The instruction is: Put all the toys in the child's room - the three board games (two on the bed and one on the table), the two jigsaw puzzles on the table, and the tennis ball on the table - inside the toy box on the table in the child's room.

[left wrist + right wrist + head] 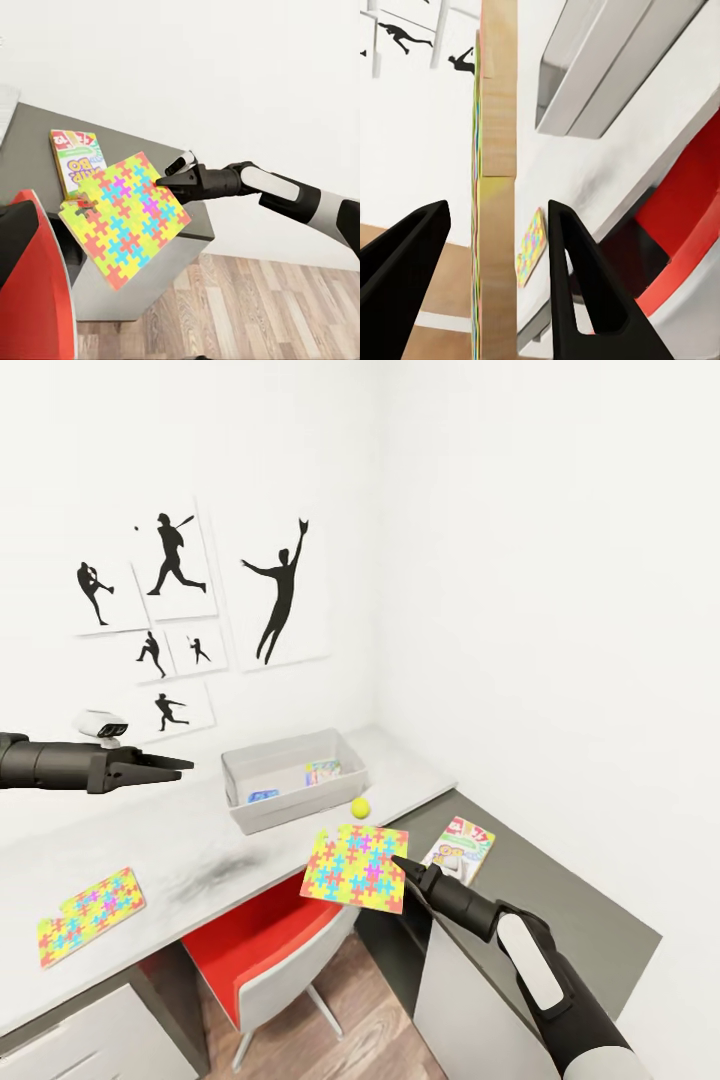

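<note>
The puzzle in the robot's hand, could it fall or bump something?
Maybe. The right gripper pinches the jigsaw puzzle only at one edge, so it might slip or tilt out. The tennis ball sits between the puzzle and the toy box; a low swing could knock it rolling off the table.

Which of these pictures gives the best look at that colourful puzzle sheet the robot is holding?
The left wrist view: the held jigsaw puzzle shows its whole face, pinched by the right claw. The head view shows it smaller, tilted above the table edge. The right wrist view sees it edge-on.
</note>
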Motion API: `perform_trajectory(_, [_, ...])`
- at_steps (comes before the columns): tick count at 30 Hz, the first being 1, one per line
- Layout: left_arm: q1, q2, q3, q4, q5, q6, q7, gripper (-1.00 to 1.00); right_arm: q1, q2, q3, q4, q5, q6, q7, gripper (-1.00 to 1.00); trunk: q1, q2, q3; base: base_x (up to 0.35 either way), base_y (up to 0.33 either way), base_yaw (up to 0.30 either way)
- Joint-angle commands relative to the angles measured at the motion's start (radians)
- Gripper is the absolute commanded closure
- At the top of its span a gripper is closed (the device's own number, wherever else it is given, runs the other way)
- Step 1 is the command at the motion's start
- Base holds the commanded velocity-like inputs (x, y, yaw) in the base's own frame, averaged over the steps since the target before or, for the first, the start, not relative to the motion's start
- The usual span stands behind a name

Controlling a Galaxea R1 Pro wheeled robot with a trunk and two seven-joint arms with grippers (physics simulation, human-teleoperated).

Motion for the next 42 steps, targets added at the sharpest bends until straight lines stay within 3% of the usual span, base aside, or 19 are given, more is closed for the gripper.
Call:
perform_trajectory(1, [-0.001, 0.001, -0.002, 0.0, 0.0, 0.011, -0.004, -1.0, -0.001, -0.001, 0.001, 0.0, -0.006, 0.004, -0.001, 1.0, 0.001, -0.002, -0.002, 0.063, 0.018, 0.144])
perform_trajectory(22, [-0.001, 0.001, -0.002, 0.0, 0.0, 0.011, -0.004, -1.0, -0.001, -0.001, 0.018, 0.0, -0.006, 0.004, -0.001, 1.0, 0.001, -0.002, -0.002, 0.009, 0.004, 0.26])
perform_trajectory(42, [-0.001, 0.002, -0.002, 0.001, -0.001, 0.011, -0.004, -1.0, -0.001, -0.002, 0.018, 0.0, -0.005, 0.004, -0.001, 1.0, 0.001, -0.002, -0.002, 0.062, 0.02, 0.012])
